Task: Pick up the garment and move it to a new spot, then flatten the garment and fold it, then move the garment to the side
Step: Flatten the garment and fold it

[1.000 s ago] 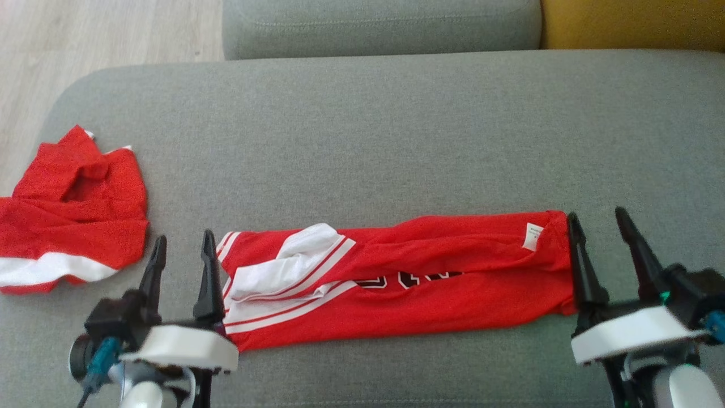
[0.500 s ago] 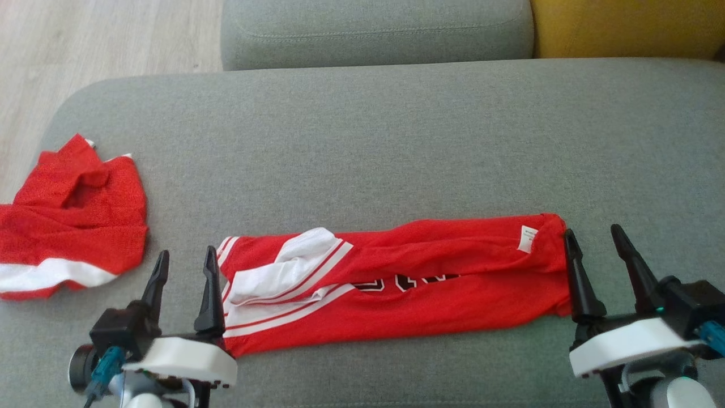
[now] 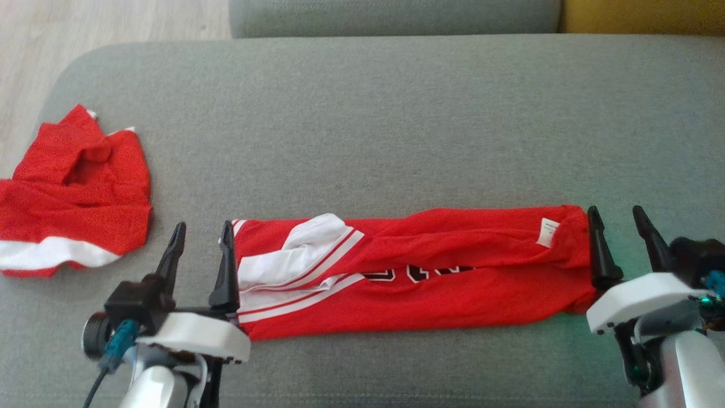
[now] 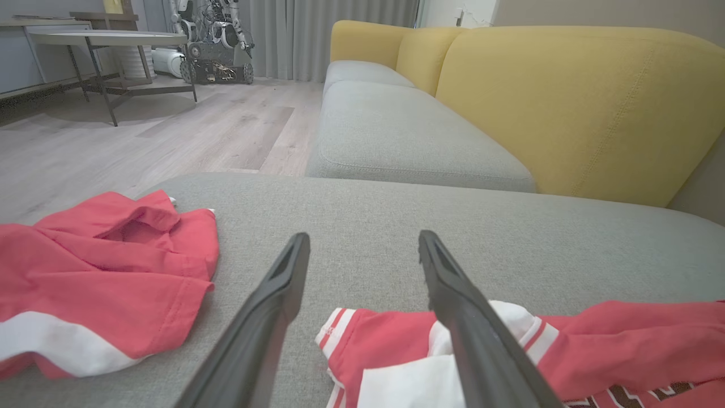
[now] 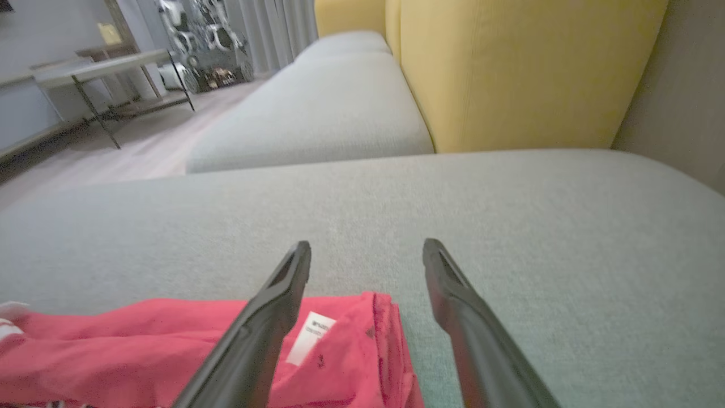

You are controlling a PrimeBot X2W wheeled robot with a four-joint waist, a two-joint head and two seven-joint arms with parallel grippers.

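The garment (image 3: 430,266) is a red jersey with white trim, lying as a long narrow strip across the near part of the grey sofa cushion (image 3: 362,130). My left gripper (image 3: 203,226) stands open at its left, white-striped end, with one finger beside the edge. In the left wrist view the left gripper (image 4: 363,238) has that end of the garment (image 4: 623,334) under its right finger. My right gripper (image 3: 614,211) is open at the right end, by the white label. The right wrist view shows the right gripper (image 5: 368,245) with the garment (image 5: 141,345) under its left finger. Neither gripper holds anything.
A second red and white garment (image 3: 73,192) lies crumpled at the cushion's left edge, also in the left wrist view (image 4: 102,266). Behind are another grey cushion (image 3: 391,14) and a yellow backrest (image 4: 566,102). Wooden floor (image 3: 85,22) lies at the far left.
The head camera has shifted, so the whole picture has moved a little right and up. Both grippers stay open at the garment's two ends.
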